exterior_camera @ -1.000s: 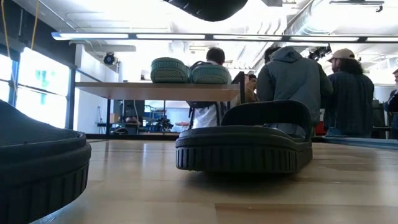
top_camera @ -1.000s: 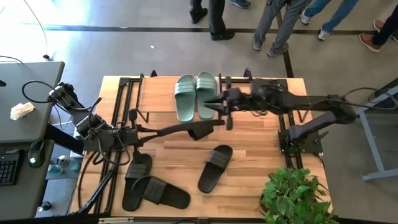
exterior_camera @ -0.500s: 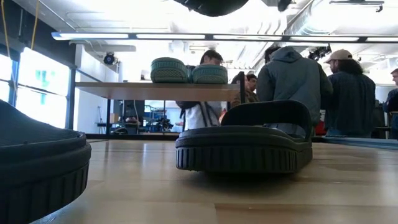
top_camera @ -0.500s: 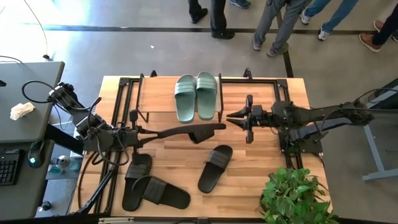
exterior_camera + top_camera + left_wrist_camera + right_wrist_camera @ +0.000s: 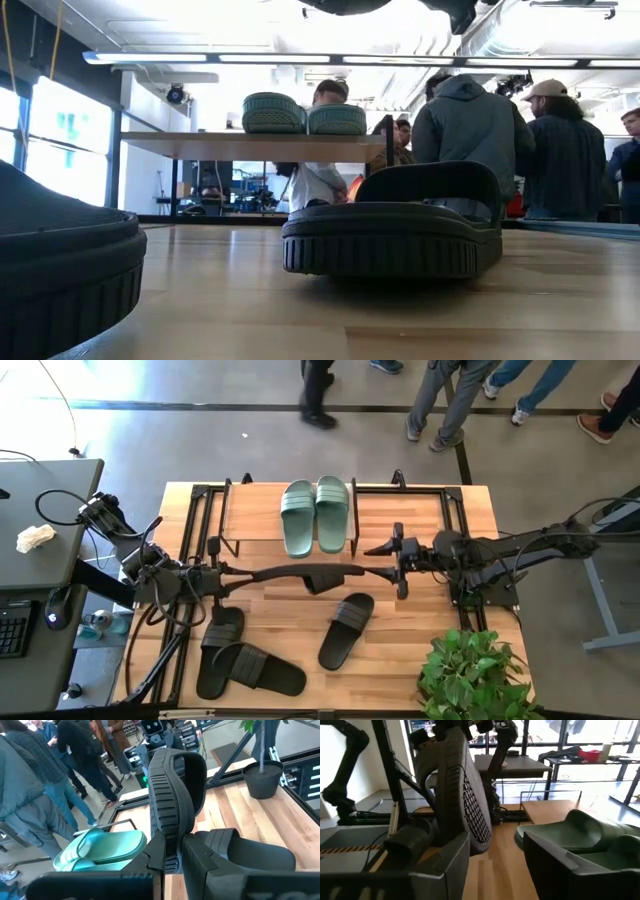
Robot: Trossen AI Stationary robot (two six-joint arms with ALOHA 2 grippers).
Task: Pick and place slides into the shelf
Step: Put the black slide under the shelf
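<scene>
My left gripper (image 5: 312, 573) reaches to the table's middle, shut on a black slide (image 5: 345, 572) that it holds in the air. My right gripper (image 5: 396, 560) stands open just right of that slide's free end; in the right wrist view the slide (image 5: 460, 785) rises before its spread fingers, and I cannot tell whether they touch it. Two green slides (image 5: 316, 514) lie side by side, soles down, on the shelf (image 5: 250, 520). Three more black slides lie on the tabletop: one (image 5: 346, 630) near the middle, two (image 5: 240, 660) at the near left. My left gripper pinches one end of the black slide's sole (image 5: 170, 847) between its two fingers, one on each flat face. The fingers come level from the table's left and lie along the slide. It stands on its side edge, reaching away from the fingers, clear of the table.
Black metal frames (image 5: 200, 530) border the table left and right. A potted plant (image 5: 470, 675) stands at the near right corner. Several people stand beyond the far edge. In the low view a black slide (image 5: 395, 225) lies in front of the shelf (image 5: 260, 145).
My right gripper has drawn back from the green slides on the shelf, going toward the table's right and near edges, and now faces the held black slide. My left gripper has held that slide in the same place.
</scene>
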